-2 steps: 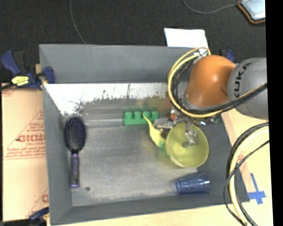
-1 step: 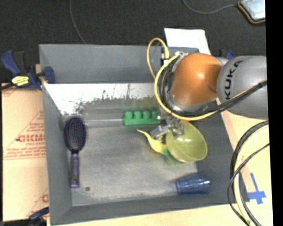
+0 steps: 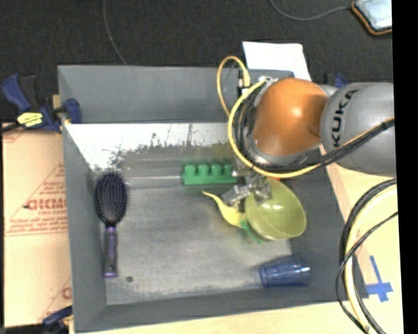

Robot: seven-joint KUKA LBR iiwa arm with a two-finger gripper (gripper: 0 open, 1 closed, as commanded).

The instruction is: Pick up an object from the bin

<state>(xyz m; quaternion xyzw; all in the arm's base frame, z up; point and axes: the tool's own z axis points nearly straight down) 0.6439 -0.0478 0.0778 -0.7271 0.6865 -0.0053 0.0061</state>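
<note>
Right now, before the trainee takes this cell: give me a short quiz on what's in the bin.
1. True or false: the blue cup stands upright.
2. Which thing lies nearest the left wall of the bin? A) green block B) hairbrush C) yellow curved piece
3. Fill in: the gripper hangs at the rim of the yellow-green ____.

Key
1. False: it lies on its side near the front wall.
2. B
3. bowl
</note>
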